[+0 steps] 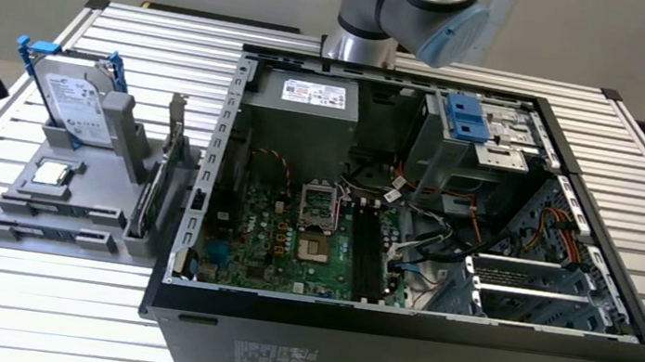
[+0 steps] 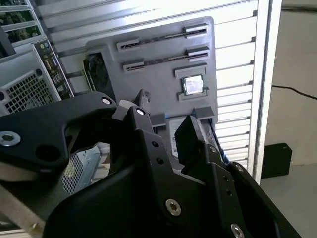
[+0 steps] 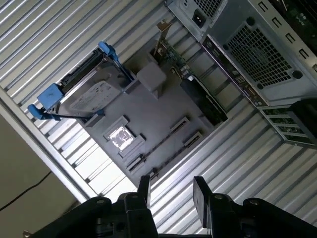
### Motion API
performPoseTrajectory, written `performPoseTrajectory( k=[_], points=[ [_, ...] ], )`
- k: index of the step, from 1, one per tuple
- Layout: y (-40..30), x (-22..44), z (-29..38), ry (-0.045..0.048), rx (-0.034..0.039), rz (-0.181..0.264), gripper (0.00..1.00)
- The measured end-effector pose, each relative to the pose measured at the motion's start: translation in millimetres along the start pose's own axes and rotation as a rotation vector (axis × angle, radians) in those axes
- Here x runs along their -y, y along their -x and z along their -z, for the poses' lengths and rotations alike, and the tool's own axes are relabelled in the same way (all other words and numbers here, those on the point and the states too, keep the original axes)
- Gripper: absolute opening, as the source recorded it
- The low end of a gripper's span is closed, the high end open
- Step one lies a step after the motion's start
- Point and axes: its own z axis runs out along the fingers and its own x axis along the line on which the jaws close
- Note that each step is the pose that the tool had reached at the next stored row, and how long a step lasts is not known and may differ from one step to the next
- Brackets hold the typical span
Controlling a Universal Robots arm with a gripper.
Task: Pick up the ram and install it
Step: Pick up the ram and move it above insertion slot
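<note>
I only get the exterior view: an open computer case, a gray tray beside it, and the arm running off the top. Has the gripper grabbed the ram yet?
Observer: No. In both wrist views the gripper is open and holds nothing.
Operator: Where is it pointing?
Observer: Toward the gray tray, without touching it, above the slatted table.
Operator: Anything else I'm missing?
Observer: The computer case's outer rear face in the first wrist view, with a vent grille and a power socket.
</note>
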Motion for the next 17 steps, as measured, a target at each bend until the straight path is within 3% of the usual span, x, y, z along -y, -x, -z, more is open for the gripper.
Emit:
performPoseTrajectory(
  k=[17],
  points=[
    [-0.1,0.1,0.0,-0.0013,0.0059,-0.124,1.00]
  ],
)
